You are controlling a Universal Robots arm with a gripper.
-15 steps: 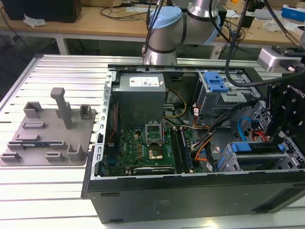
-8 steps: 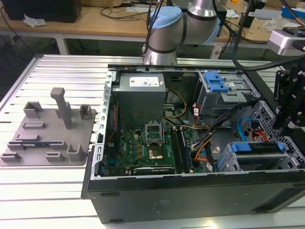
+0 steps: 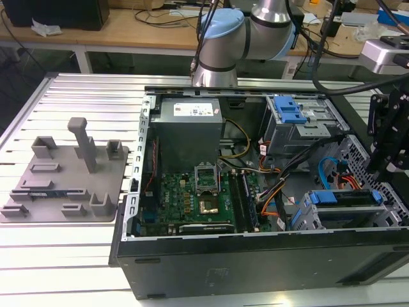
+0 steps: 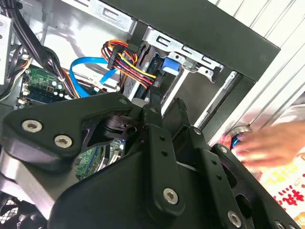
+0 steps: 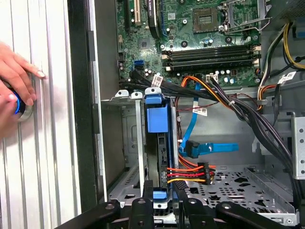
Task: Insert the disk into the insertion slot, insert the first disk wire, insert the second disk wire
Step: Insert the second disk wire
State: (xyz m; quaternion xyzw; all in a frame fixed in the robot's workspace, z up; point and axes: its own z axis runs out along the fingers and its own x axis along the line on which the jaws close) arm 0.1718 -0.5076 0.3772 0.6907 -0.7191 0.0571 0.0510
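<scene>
While the end effector [image 5: 164,199] hovered with its fingers slightly apart and empty, the disk [image 5: 157,125] sat inside the insertion slot [image 5: 125,143], directly ahead, long axis pointing away; a person's hand [image 5: 14,90] lay on the bench [image 5: 52,143].

One motherboard [image 5: 190,33], one disk [image 5: 157,119], one low drive cage [image 5: 119,143], one taller bay [image 3: 300,128], one hand [image 5: 14,90].

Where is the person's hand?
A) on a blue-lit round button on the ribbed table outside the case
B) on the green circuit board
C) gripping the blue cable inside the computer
A: in the first wrist view the hand covers a blue-lit button on the table, outside the case.
</scene>
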